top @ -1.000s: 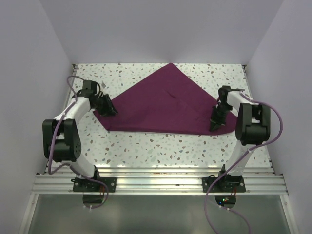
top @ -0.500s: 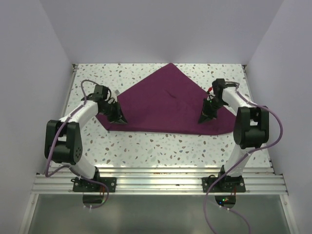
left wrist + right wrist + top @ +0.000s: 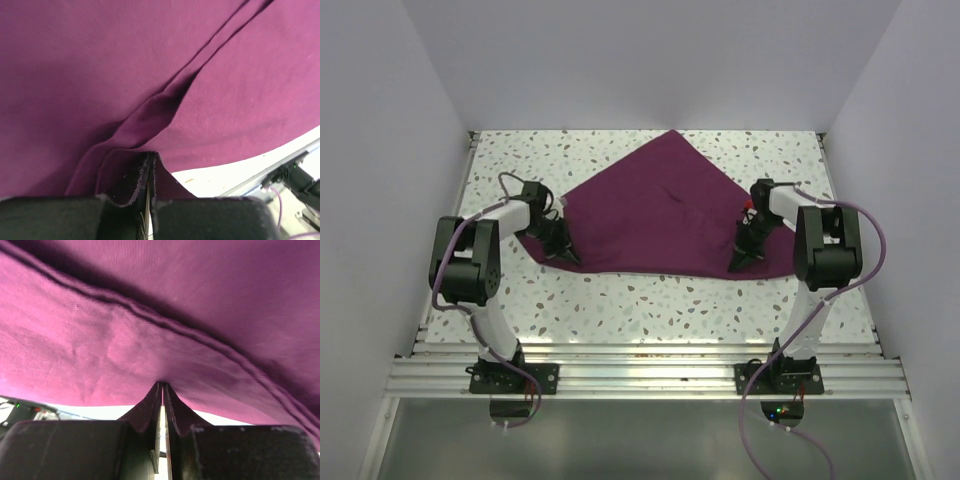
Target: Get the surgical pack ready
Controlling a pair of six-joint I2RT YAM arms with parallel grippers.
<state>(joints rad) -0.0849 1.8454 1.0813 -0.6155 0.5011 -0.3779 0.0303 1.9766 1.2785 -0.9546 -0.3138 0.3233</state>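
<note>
The surgical pack shows only as a deep plum-purple cloth lying folded in a wide triangle on the speckled table, its peak at the far edge. My left gripper is shut on the cloth's left corner. In the left wrist view its jaws pinch a fold of the cloth. My right gripper is shut at the cloth's near edge, well in from the right corner. The right wrist view has the cloth lying flat under the fingertips. No tray, instruments or gauze are in view.
White walls close in the table on the left, right and far side. An aluminium rail with both arm bases runs along the near edge. Purple cables loop beside each arm.
The left gripper closed on the cloth's left corner. Both grippers moved inward, the left also slightly nearer, drawing the cloth's left and right corners toward the middle.
</note>
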